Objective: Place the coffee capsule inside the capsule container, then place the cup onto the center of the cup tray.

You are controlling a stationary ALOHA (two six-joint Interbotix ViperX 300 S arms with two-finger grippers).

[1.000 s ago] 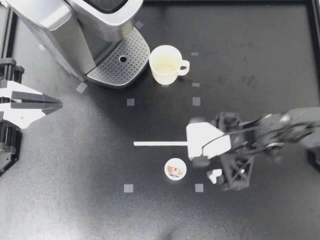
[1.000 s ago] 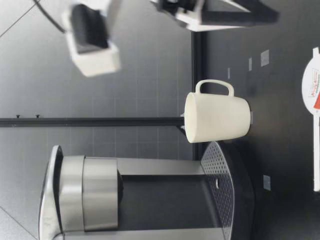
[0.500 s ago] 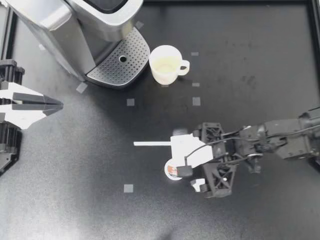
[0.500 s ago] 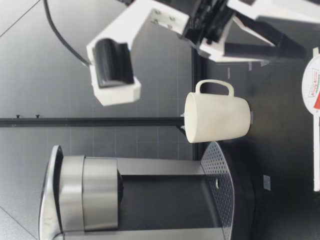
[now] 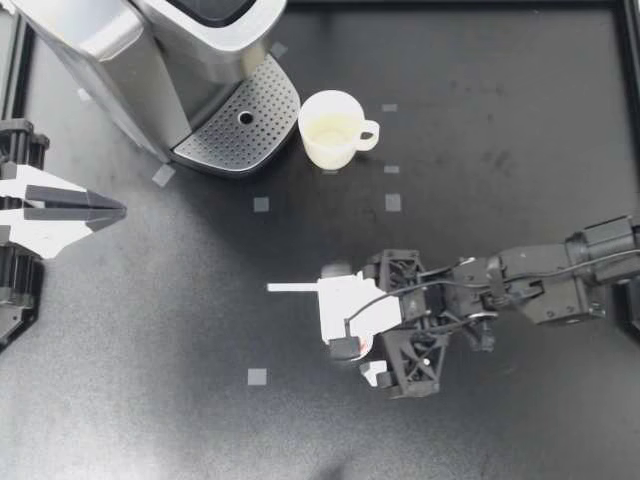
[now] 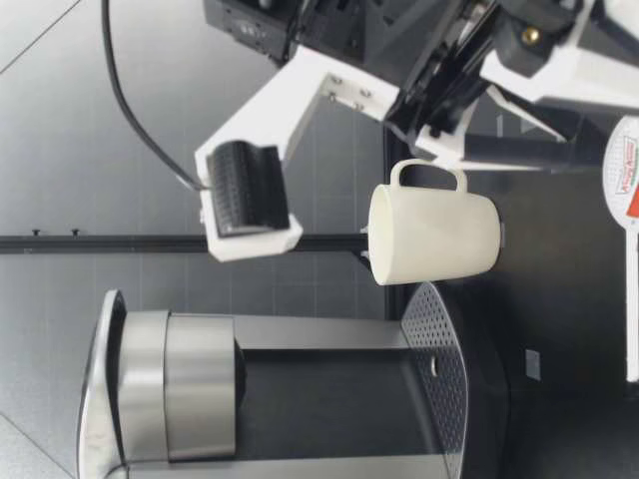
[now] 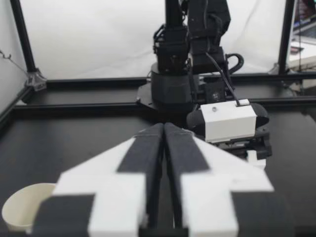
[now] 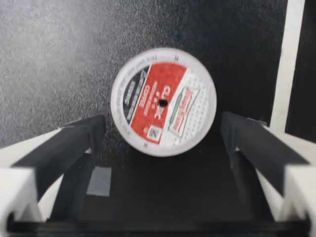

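Right gripper [image 5: 352, 338] down at the black worktop [image 5: 520, 420], jaws spread either side of the round red-and-white foil-topped coffee capsule [image 8: 163, 102], not touching it. Left gripper [image 5: 116, 209] well apart, jaws pressed together. Cream ceramic cup [image 5: 330, 128] stands just beside the perforated cup tray [image 5: 245, 125] of the silver coffee machine [image 5: 150, 55].

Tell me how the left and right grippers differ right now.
The left gripper is shut on nothing; the right gripper is open. The left sits at the table edge, far from the coffee capsule; the right has it between its fingers, untouched. Both hold nothing.
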